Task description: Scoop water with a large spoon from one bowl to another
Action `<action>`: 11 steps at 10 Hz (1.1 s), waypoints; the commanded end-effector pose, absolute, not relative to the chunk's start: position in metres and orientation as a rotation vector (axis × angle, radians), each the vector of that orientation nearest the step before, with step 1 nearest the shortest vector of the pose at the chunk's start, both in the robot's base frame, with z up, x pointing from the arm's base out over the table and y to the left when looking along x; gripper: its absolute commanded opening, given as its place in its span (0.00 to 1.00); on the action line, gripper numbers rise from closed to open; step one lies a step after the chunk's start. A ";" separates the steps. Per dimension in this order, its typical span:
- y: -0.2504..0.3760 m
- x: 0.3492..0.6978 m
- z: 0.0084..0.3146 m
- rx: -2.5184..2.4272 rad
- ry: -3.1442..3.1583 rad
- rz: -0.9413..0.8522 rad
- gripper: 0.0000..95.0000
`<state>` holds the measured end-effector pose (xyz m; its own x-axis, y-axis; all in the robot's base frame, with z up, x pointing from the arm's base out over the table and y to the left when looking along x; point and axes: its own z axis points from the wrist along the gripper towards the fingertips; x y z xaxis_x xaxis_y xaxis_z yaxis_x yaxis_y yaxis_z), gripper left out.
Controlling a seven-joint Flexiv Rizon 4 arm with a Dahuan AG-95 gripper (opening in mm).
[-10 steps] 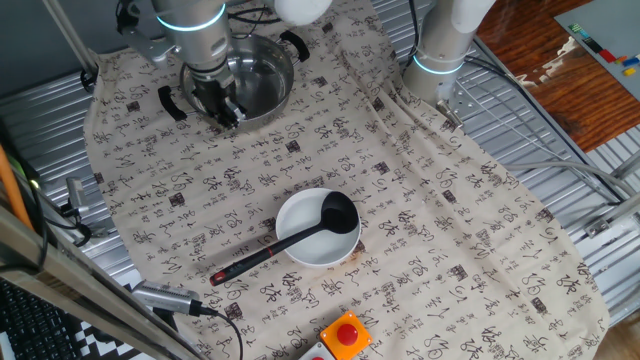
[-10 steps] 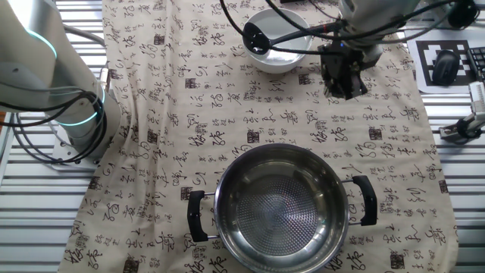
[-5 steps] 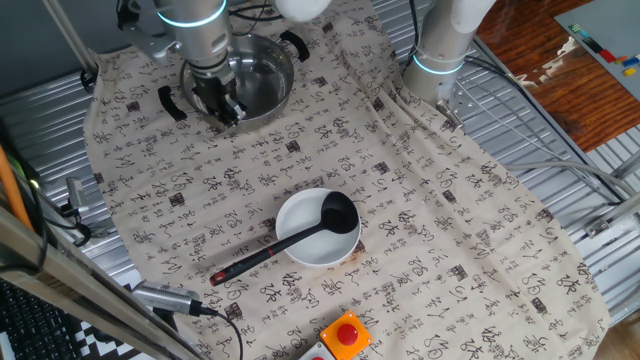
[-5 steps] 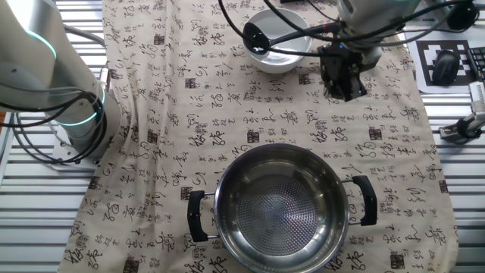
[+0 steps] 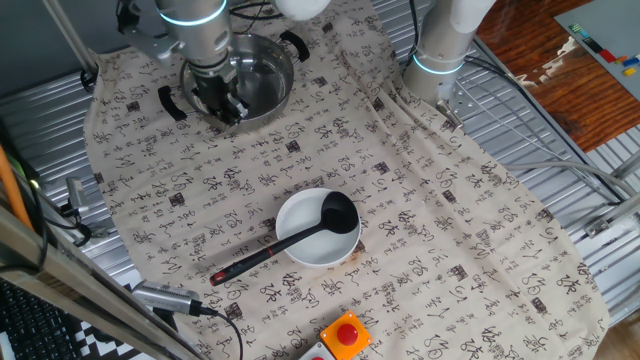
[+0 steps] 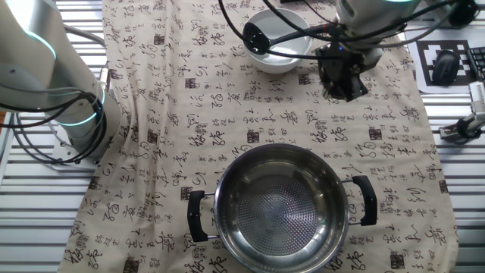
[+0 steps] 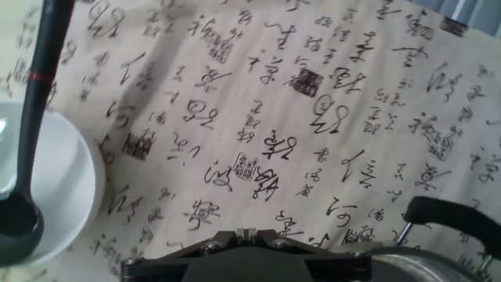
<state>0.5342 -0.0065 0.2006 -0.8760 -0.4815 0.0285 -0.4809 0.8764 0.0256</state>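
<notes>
Looks like pre-grab staging: large spoon (image 5: 285,243) parked scoop-down in the white bowl (image 5: 290,215), handle sticking out over its rim for easy pickup, steel pot (image 5: 268,85) and empty claw (image 5: 222,108) well apart from that bowl, claw clenched shut.

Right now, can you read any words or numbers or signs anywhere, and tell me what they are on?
Tablecloth: covered in black brush-style characters and small seal stamps; too cursive and small to read.
Black-and-white square marker at the table edge: a coded pattern, no words.
Steel pot, white bowl, black ladle: no writing visible.
Red button: no label readable.
</notes>
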 end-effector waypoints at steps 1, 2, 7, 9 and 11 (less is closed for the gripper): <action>0.002 0.537 0.199 0.746 -3.019 -0.047 0.00; 0.022 0.541 0.194 0.711 -3.025 -0.042 0.00; 0.086 0.536 0.178 0.548 -3.052 -0.044 0.00; 0.099 0.533 0.175 0.571 -3.047 -0.036 0.00; 0.098 0.533 0.176 0.594 -3.034 -0.024 0.00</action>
<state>0.5326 0.0982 0.1757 -0.9345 -0.3532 0.0441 -0.3523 0.9355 0.0271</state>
